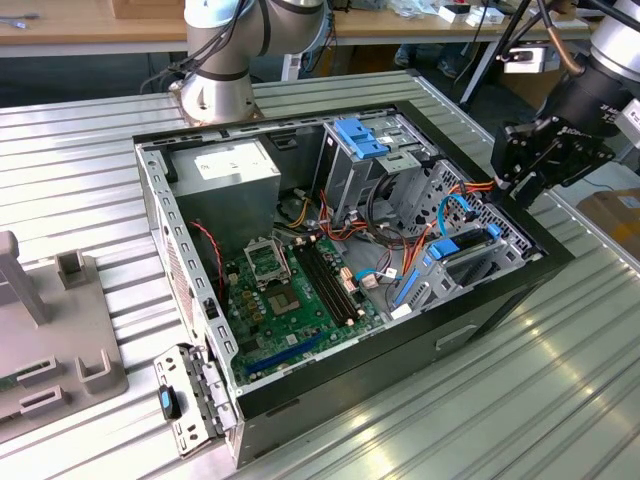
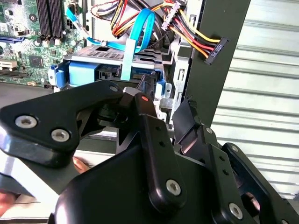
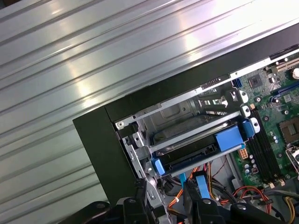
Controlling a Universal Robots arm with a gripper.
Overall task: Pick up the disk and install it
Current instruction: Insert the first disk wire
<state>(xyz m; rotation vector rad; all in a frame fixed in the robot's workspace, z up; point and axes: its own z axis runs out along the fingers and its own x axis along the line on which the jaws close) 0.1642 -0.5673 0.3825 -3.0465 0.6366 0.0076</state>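
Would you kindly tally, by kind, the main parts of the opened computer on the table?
Computer case: 1
Motherboard: 1
Disk with blue rails: 1
Grey box with white label: 1
Metal cage with light-blue latch: 1
Total: 5

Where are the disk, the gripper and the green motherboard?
disk (image 3: 189, 156): first wrist view, dark edge between its blue rails.
gripper (image 1: 520, 188): exterior view, between its fingertips.
motherboard (image 1: 288, 292): exterior view, middle of the green board.
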